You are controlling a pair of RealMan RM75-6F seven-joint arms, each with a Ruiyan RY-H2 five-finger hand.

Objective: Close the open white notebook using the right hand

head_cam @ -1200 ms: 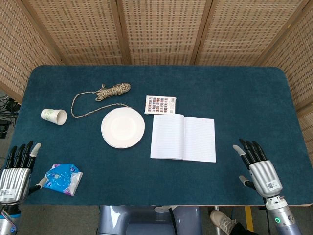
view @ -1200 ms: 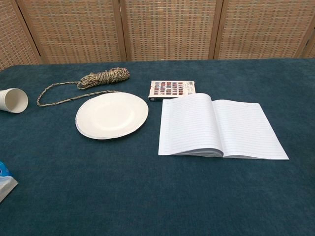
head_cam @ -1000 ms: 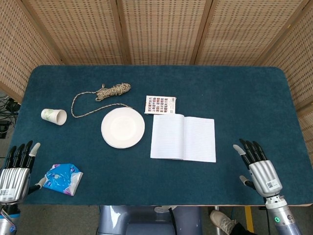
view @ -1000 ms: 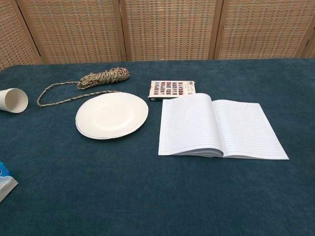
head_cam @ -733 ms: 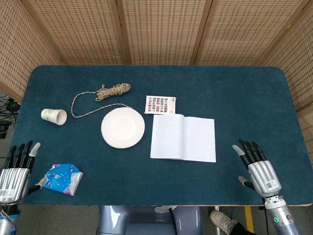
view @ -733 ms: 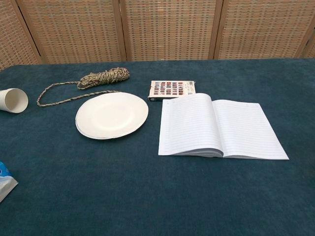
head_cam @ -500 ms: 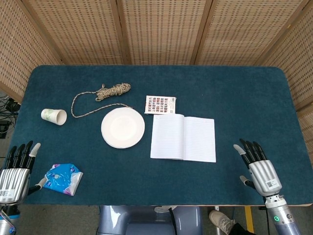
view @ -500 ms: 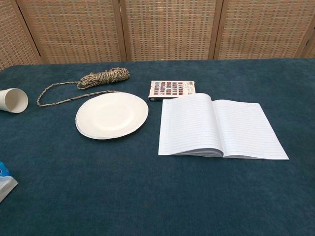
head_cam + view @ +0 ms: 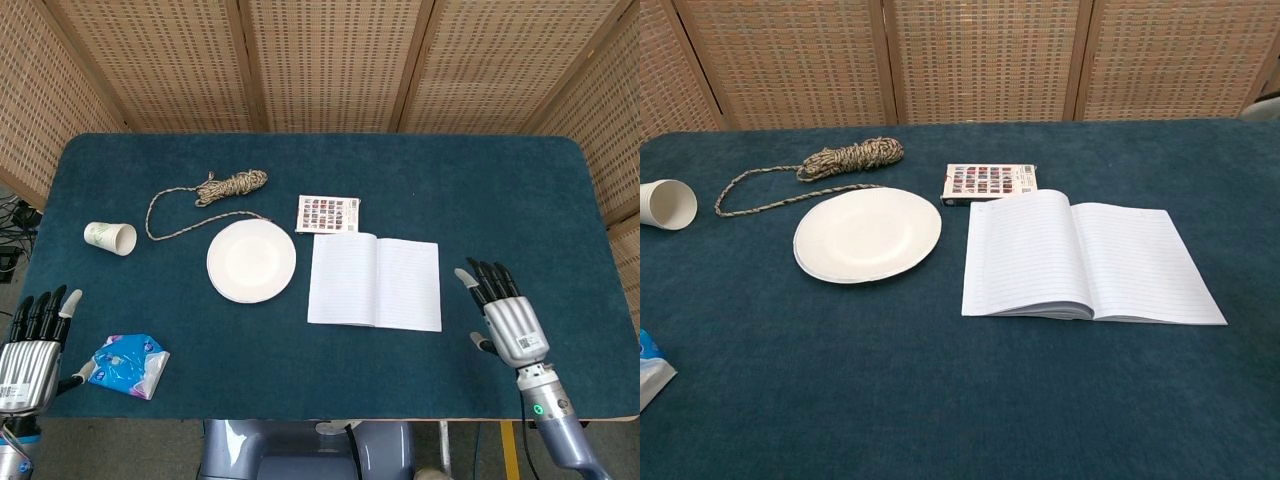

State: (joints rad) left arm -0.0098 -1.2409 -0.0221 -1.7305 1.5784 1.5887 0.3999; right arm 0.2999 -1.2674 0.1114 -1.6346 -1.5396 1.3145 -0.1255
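The white lined notebook point(image 9: 375, 282) point(image 9: 1088, 260) lies open and flat on the blue table, right of centre. My right hand point(image 9: 505, 315) hovers open to the right of it, fingers straight and apart, a short gap from the right page's edge. It holds nothing. My left hand point(image 9: 30, 345) is open at the front left corner, clear of everything. Only a fingertip of my right hand appears in the chest view.
A white plate point(image 9: 251, 260) sits just left of the notebook. A small box with coloured squares point(image 9: 328, 213) lies behind it. A coiled rope point(image 9: 228, 187), a tipped paper cup point(image 9: 111, 237) and a blue tissue pack point(image 9: 128, 364) occupy the left half.
My right hand has moved left and forward, closer to the notebook's right edge. The left hand and all objects have stayed put.
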